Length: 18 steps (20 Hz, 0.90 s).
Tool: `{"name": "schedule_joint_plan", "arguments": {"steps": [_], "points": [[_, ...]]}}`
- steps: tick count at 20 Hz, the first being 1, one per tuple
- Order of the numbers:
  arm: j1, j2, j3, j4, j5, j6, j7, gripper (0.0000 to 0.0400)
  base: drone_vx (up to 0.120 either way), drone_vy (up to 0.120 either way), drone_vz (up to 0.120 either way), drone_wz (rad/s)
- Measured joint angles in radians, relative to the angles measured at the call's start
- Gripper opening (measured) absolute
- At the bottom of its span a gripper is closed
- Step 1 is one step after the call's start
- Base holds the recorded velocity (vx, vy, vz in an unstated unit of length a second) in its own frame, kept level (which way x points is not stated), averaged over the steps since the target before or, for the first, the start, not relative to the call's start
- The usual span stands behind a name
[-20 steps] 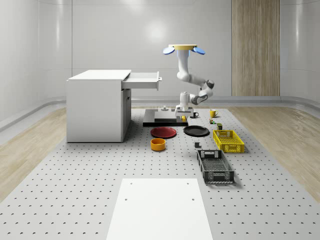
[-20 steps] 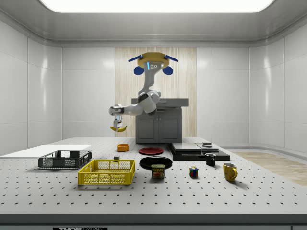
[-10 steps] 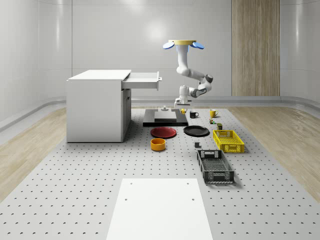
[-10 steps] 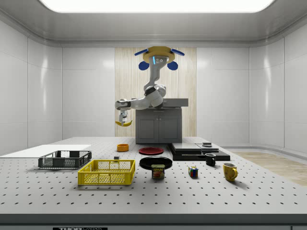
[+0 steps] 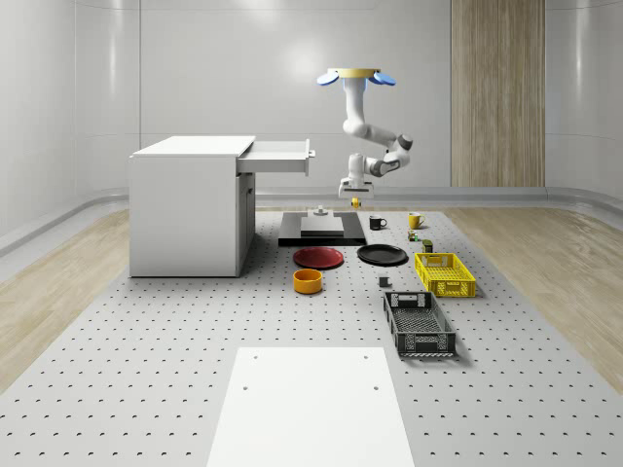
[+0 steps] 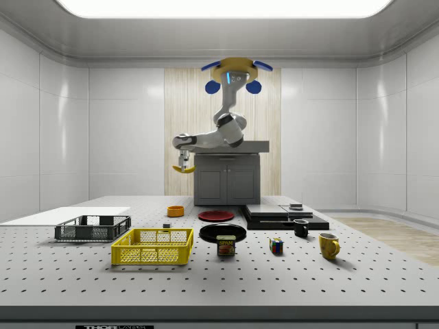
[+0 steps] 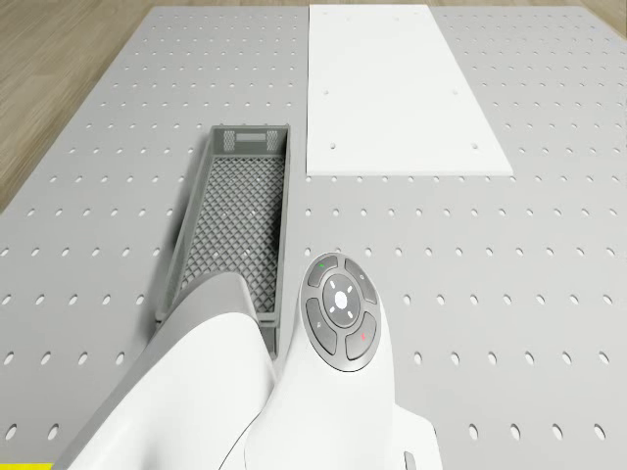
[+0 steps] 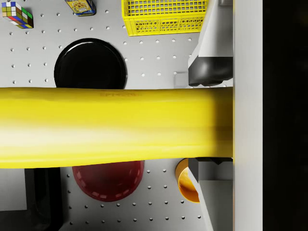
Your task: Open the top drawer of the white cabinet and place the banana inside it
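The yellow banana [image 5: 355, 202] hangs in the air with my gripper [image 5: 351, 197] shut on it, above the table, short of the black slab. In the side view the gripper [image 6: 182, 164] holds the banana [image 6: 186, 169] left of the cabinet [image 6: 226, 179]. The white cabinet [image 5: 190, 206] stands at the whole-scene view's left, and its top drawer [image 5: 279, 158] is pulled out. The gripper is right of the drawer front and a little below it. The drone [image 5: 355, 76] hovers high above the table. In the wrist view the banana [image 8: 115, 127] lies across between the fingers [image 8: 211, 71].
A black slab [image 5: 321, 232], a red plate [image 5: 319, 257], a black plate [image 5: 382, 255] and an orange bowl [image 5: 308, 281] lie below. To the right are a yellow crate [image 5: 445, 273], a grey crate [image 5: 419, 324] and mugs [image 5: 415, 221]. A white board [image 5: 310, 404] lies near.
The drone has risen and the arm has lifted the banana higher. In the side view both have shifted right, closer to the cabinet. The drawer stays open.
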Motion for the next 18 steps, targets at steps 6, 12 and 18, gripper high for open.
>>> {"name": "schedule_joint_plan", "arguments": {"steps": [6,12,18], "points": [[-0.003,0.004,0.001,-0.001,0.003,-0.004,0.002,0.0192,-0.12,0.0,0.12,0.0],[-0.006,0.009,0.002,-0.001,0.005,-0.008,0.004,0.0192,-0.12,0.0,0.12,0.0],[-0.009,0.012,0.002,-0.001,0.008,-0.011,0.006,0.0192,-0.12,0.0,0.12,0.0]]}}
